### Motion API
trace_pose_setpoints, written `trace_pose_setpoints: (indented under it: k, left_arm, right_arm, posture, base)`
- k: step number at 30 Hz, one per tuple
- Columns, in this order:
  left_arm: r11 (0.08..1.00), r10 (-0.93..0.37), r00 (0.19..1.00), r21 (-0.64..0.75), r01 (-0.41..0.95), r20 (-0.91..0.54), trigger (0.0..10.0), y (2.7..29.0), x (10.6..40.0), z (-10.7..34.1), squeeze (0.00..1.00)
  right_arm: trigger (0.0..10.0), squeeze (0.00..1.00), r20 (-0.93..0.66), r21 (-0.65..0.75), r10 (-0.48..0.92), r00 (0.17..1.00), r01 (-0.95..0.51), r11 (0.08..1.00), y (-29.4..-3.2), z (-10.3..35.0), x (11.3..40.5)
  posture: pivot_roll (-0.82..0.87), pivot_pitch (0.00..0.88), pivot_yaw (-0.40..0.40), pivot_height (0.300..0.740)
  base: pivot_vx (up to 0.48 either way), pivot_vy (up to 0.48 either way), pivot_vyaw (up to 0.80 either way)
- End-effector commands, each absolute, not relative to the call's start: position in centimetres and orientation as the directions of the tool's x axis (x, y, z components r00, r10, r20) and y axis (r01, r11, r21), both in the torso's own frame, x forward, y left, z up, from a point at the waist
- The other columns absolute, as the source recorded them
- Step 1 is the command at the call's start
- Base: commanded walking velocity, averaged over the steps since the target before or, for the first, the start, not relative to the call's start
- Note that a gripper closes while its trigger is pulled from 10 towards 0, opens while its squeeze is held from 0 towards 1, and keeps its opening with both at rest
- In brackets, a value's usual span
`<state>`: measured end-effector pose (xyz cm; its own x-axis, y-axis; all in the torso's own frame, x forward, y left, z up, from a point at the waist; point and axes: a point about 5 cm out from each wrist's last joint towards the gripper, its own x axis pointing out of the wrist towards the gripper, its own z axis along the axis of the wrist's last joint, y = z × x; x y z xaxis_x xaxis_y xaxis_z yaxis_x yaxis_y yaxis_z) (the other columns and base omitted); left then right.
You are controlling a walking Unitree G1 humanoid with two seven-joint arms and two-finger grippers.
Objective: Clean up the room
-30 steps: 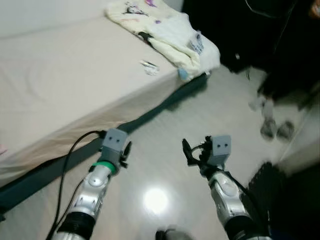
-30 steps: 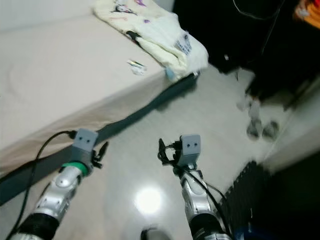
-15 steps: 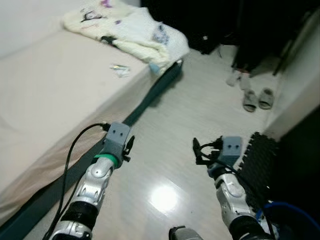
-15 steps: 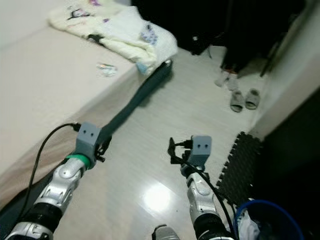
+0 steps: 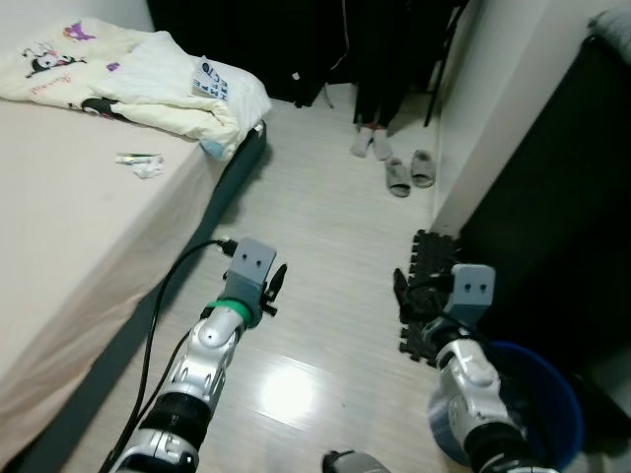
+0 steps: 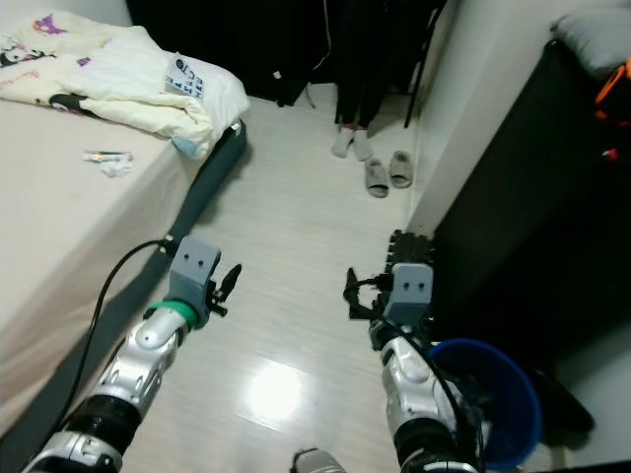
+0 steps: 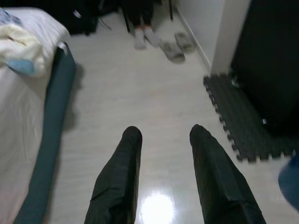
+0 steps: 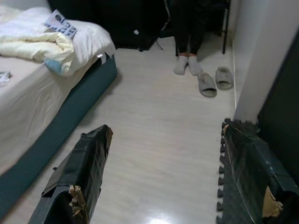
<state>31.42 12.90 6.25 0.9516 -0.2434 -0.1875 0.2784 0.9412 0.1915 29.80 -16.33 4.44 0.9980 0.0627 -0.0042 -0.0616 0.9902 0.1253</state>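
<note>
Both hands [image 7: 161, 140] [image 8: 173, 154] spread, empty.

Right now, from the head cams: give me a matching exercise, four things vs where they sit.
Things:
1. crumpled wrapper
2. grey slippers
3. blue bin
4. foam mat

Places:
A. on the floor along the dark cabinet, ahead of the right gripper
B. on the bed sheet, near the cream blanket
C. on the floor beside the right arm
D. on the floor by the white wall, next to a person's socked feet

Pairs: 1-B, 2-D, 3-C, 4-A
</note>
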Motion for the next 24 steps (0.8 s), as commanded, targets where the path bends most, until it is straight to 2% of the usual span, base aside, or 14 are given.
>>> trace_pose_setpoints:
  k: [1,24]
  left_arm:
    - [0.942,-0.236,0.95,0.192,0.275,-0.203,10.0,12.88,31.1,5.68,0.0]
    - [0.944,-0.226,0.954,0.198,0.265,-0.199,10.0,12.64,30.86,5.28,0.0]
  right_arm:
    - [10.0,0.0,-0.032,0.129,0.066,0.997,-0.061,0.99,-16.15,3.68,29.21]
    - [10.0,0.0,-0.022,0.116,0.099,0.995,-0.096,0.989,-15.98,3.73,28.98]
  posture:
    - [0.05,0.0,0.033,0.74]
    - [0.05,0.014,0.025,0.74]
  base:
    - [0.386,0.281,-0.76]
    - [0.41,0.247,-0.02]
